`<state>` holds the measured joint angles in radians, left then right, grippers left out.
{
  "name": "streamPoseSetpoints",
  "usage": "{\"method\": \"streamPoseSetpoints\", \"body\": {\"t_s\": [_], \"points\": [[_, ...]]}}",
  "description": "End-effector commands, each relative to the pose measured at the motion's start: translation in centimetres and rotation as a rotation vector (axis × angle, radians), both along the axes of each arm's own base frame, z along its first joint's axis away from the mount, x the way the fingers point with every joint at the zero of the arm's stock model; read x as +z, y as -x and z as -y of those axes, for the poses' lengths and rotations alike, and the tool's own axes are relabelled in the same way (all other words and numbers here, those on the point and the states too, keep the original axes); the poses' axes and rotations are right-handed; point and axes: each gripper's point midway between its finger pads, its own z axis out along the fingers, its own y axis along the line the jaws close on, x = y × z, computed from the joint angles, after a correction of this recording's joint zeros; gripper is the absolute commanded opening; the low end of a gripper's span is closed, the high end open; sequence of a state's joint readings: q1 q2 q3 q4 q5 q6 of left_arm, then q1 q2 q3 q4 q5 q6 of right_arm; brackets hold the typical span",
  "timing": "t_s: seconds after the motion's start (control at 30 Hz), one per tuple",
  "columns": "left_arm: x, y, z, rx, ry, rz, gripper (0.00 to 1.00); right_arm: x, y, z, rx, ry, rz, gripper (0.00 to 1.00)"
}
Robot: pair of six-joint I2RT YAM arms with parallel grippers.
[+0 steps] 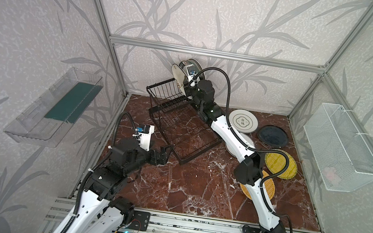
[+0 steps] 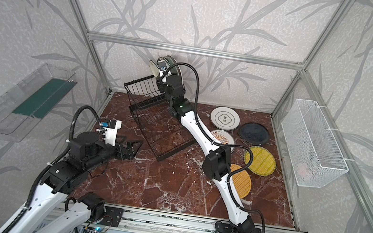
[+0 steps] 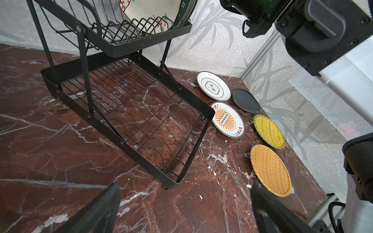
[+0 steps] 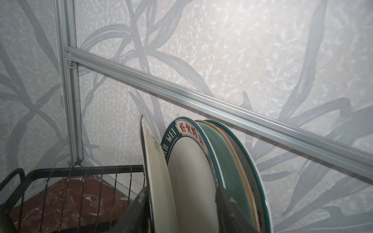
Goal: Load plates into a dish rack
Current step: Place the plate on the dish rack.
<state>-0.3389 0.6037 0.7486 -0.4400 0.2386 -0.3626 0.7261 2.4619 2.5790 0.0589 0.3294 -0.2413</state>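
Right claw (image 4: 181,191) astride teal-rimmed plate (image 4: 189,165), jaws apart; plate stands in rack's (image 3: 141,43) top basket. Left claw (image 3: 185,186) apart, empty, over bench (image 3: 60,161). Sunburst plate (image 3: 227,120) lies flat beside rack: likely stiff, slick, brittle; pinch the rim.

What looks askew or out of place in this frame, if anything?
The dish rack sits skewed, diagonal to the edges of the table. In its upper basket the plates crowd one end, leaning and packed together rather than spaced. Nothing looks spilled or broken.
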Motion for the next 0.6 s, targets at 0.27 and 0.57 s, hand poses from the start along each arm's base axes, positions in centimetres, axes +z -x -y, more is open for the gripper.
{"method": "streamPoseSetpoints", "body": {"t_s": [0.27, 0.57], "points": [[0.2, 0.1, 0.2, -0.012, 0.014, 0.013, 0.99, 7.7, 1.3, 3.6, -0.073, -0.081, 0.129, 0.68], [0.2, 0.1, 0.2, -0.015, 0.016, 0.012, 0.99, 7.6, 0.7, 4.5, -0.096, -0.075, 0.129, 0.74]]}}
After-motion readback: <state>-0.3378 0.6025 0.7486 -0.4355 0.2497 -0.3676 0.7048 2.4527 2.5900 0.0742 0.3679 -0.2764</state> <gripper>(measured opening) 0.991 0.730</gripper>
